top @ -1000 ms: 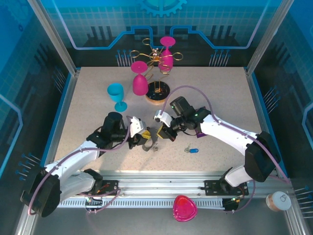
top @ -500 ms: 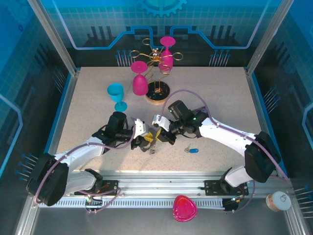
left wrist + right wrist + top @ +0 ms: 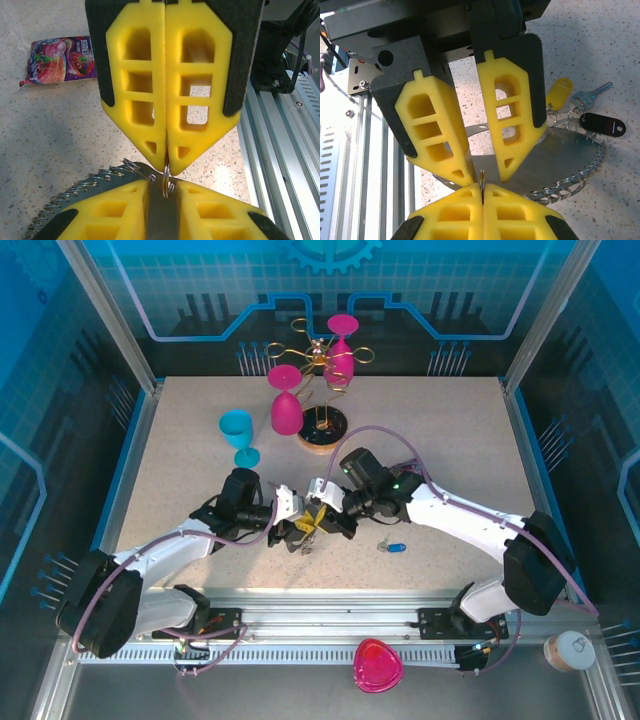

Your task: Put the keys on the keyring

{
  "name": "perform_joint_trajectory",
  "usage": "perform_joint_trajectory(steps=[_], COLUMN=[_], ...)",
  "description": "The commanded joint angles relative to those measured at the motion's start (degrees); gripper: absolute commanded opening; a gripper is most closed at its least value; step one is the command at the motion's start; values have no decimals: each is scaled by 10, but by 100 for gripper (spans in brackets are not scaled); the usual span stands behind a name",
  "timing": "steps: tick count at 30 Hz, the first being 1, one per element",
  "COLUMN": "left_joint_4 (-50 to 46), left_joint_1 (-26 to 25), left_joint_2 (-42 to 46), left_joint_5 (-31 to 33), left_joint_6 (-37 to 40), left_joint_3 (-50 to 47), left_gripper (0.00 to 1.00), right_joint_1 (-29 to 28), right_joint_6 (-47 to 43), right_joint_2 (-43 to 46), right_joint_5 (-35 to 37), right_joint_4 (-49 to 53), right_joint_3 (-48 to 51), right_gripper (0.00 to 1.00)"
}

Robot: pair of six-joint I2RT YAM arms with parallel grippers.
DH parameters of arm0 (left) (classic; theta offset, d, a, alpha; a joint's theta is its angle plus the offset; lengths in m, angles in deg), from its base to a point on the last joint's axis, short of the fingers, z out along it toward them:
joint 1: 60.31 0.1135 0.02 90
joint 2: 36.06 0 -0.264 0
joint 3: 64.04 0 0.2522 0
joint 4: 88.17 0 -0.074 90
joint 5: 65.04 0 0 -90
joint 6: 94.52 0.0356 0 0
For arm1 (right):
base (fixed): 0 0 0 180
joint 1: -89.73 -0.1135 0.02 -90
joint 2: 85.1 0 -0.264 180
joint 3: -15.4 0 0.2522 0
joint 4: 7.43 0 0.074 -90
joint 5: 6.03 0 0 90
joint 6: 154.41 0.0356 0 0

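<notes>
Left gripper [image 3: 162, 192] clamps flat grey keyring [image 3: 565, 152]; right gripper [image 3: 482, 192] pinched tight on thin wire loop [image 3: 166, 176] (yellow foam pads [image 3: 135, 90]).

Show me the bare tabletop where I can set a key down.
Widest bare patch: back right, between the rack and the table's right edge. Another: back left, behind the blue goblet. Crowded: the middle, where the left tool and right tool meet at the keyring, with the blue key just right of them.

Speckled beige table [image 3: 440, 430]: blue goblet [image 3: 238, 435] far left, rack base [image 3: 322, 435] far centre, blue-headed key [image 3: 395, 547] near right, snack packet [image 3: 60, 60].
</notes>
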Motion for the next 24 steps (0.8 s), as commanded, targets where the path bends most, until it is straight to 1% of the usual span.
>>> perform_joint_trajectory(steps=[1, 2, 6, 8, 9, 12, 13, 14, 16, 17, 19, 20, 22, 24], left_joint_4=[4, 3, 3, 4, 5, 13, 19, 25, 47, 69, 117, 129, 146, 167], left_joint_1=[-1, -1, -1, -1, 0, 0, -1, -3, -9, -12, -23, -30, -44, -53], left_joint_2=[1, 1, 4, 8, 10, 18, 21, 25, 35, 39, 44, 46, 50, 52], left_joint_5=[-30, -32, -40, -44, -46, -49, -46, -42, -22, -12, 7, 14, 24, 24], left_joint_6=[23, 24, 27, 27, 26, 21, 16, 13, 2, -12, -47, -58, -79, -104], left_joint_3=[14, 14, 15, 14, 15, 13, 11, 8, -2, -10, -28, -34, -40, -48], left_gripper=[20, 20, 11, 5, 0, 0, 0, 0, 0, 0, 0, 0, 0, 0], right_joint_1=[-8, -10, -13, -14, -15, -14, -9, -4, 16, 23, 32, 32, 30, 29], right_joint_6=[-9, -7, 1, 4, 5, 21, 31, 44, 72, 89, 104, 100, 77, 53], right_joint_2=[0, -1, -1, 0, 0, 8, 16, 26, 68, 92, 153, 177, 230, 265], right_joint_5=[-9, -11, -15, -14, -12, 15, 31, 43, 63, 79, 109, 118, 101, 66], right_joint_4=[-26, -28, -37, -42, -42, -48, -50, -53, -71, -97, -159, -189, -259, -319], right_joint_3=[-20, -21, -24, -22, -22, -16, -12, -7, 19, 41, 105, 137, 210, 266], right_gripper=[0, 0, 0, 0, 0, 0, 21, 34, 45, 49, 53, 53, 51, 49])
